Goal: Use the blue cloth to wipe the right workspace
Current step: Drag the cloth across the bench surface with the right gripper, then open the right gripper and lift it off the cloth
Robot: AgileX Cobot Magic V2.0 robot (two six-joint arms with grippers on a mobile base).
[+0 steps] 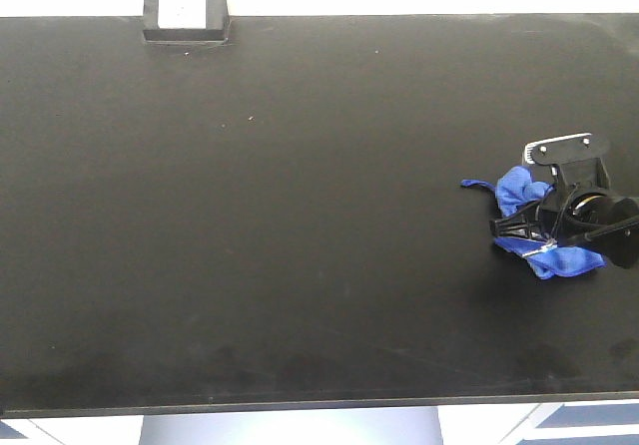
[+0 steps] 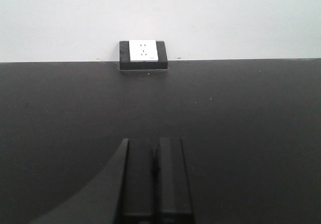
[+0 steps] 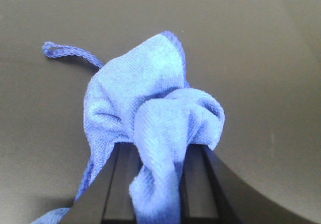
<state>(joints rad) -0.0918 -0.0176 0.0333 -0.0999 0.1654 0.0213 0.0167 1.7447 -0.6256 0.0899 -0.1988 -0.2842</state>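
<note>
While our right tool (image 1: 526, 227) sits low over the right side of the black worktop (image 1: 300, 216), its fingers (image 3: 113, 184) are clamped on the blue cloth (image 1: 519, 191). From the front camera we see the cloth bunched under and around that tool, touching the worktop, with one fold spread toward the rear and another toward the front edge. Its thin corner loop (image 1: 474, 184) trails out to the left on the surface. From our right wrist camera the cloth (image 3: 150, 113) rises in a crumpled mound between the two fingers, a twisted fold hanging down between them, and the loop (image 3: 65, 52) lies flat on the worktop (image 3: 261, 58) at upper left.

Our left tool (image 2: 155, 181) shows only in its own wrist camera, where its two dark fingers (image 2: 138, 179) stand pressed together with nothing between them, above bare worktop (image 2: 251, 113). Straight ahead of it, at the far edge against the pale wall (image 2: 225, 18), sits the small black box (image 2: 143, 54) with a white face; the front camera shows the same box (image 1: 186, 12) at the rear left.
</note>
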